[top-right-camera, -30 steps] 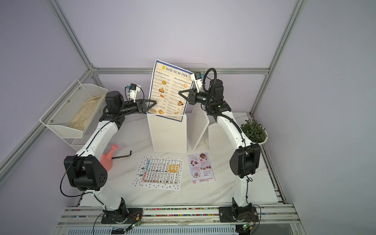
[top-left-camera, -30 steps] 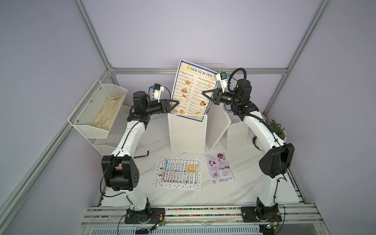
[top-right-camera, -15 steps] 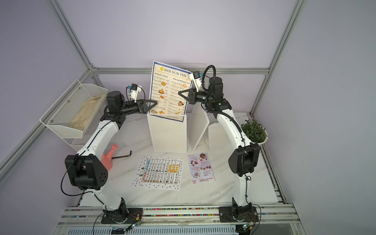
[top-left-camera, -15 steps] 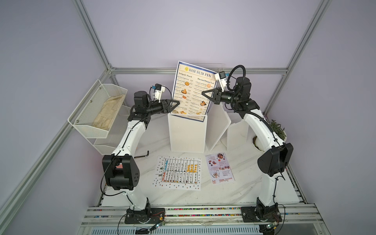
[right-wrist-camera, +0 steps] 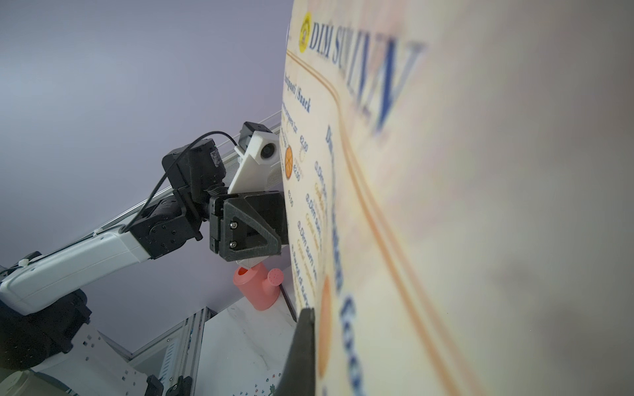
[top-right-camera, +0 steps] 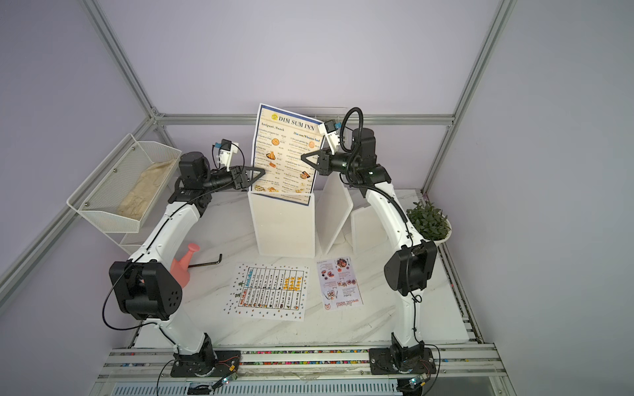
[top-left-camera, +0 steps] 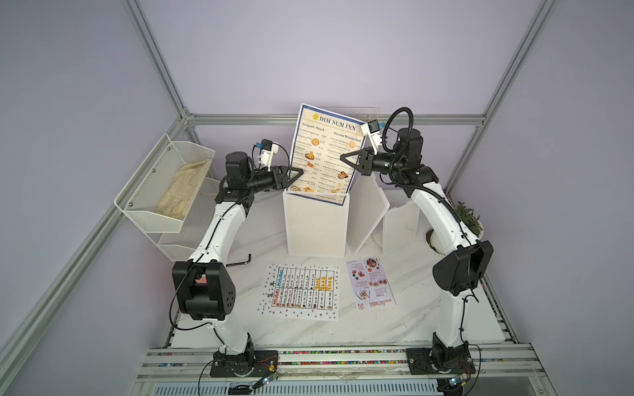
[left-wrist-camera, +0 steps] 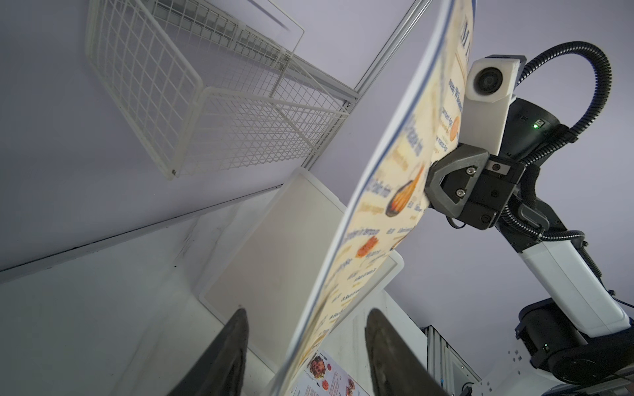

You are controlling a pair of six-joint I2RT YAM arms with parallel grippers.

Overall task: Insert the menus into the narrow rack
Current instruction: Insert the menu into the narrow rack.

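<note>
1. Far left on my screen, the wire basket holds a folded cloth and plays no part here.
2. My left claw stands part open at the left edge of the DIM SUM INN menu; the wrist view shows the sheet passing between its fingers with a gap on each side, so it steers but does not grip.
3. The menu stands tilted, its lower edge already down in the front slot of the white rack, most of it still above the rim.
4. My right claw is clamped shut on the menu's right edge, carrying it.
5. I judge the sheet light, thin and bendy: it bows in the wrist views. It may buckle if pushed from high up, so I would hold low at the side edges and feed it straight down.
6. On the desk in front of the rack lie the grid menu and, right of it, the SPECIAL MENU leaflet, both flat and hard to pinch. I'd lift them by an edge.
</note>
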